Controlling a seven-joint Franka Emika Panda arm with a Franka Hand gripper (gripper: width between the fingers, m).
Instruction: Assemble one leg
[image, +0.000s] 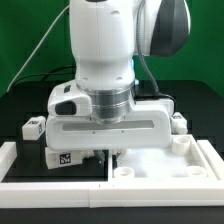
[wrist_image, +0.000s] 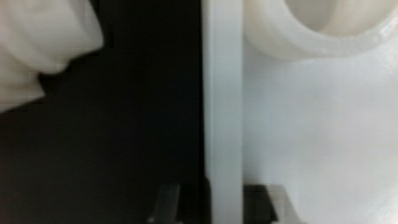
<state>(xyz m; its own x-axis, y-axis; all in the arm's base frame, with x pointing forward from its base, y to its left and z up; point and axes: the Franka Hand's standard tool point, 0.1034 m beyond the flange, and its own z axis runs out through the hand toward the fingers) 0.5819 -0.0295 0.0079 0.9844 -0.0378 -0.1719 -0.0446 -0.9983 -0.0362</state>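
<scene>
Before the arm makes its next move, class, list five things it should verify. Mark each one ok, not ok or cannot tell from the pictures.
1. Gripper lined up over the raised rim of the panel: ok, one finger shows on each side of it.
2. Jaws clamped on that rim: cannot tell, the wrist view is blurred there.
3. Leg in the gripper: not ok, it lies on the table at the exterior view's left, apart from the gripper.
4. Corner socket free of any leg: ok.
5. Leg's tag readable: cannot tell, too small.
</scene>
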